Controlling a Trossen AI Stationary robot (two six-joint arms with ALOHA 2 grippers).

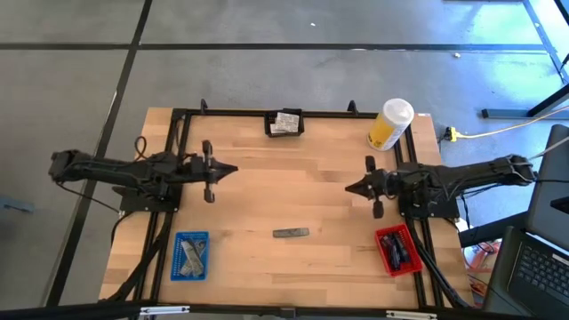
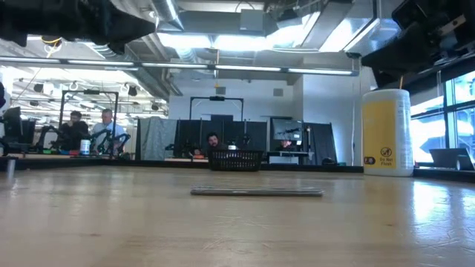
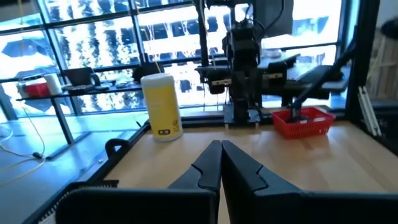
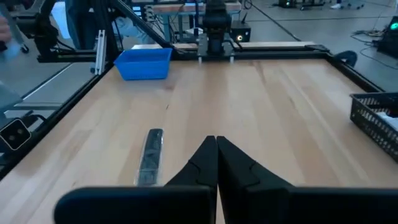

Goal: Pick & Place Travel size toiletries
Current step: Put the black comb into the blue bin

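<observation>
Stick: a slim grey stick (image 1: pixel 291 234) lies flat on the bare tabletop (image 1: pixel 293 187), between the blue tray (image 1: pixel 190 256) and the red tray (image 1: pixel 396 250).
Long axis: runs left to right across the high view.
Nearer arm: probably the right gripper (image 1: pixel 352 188), its jaws closed and empty.
Left gripper (image 1: pixel 231 169): jaws closed, holding nothing, a little farther off.

Floor (image 1: pixel 267 71): grey concrete, dark seams, upper frame.
Ceiling lights (image 2: pixel 245 37): bright strips, top centre.
Windows (image 3: pixel 93 43): tall panes, upper left.
Desks (image 2: pixel 89 148): people seated, left.
</observation>
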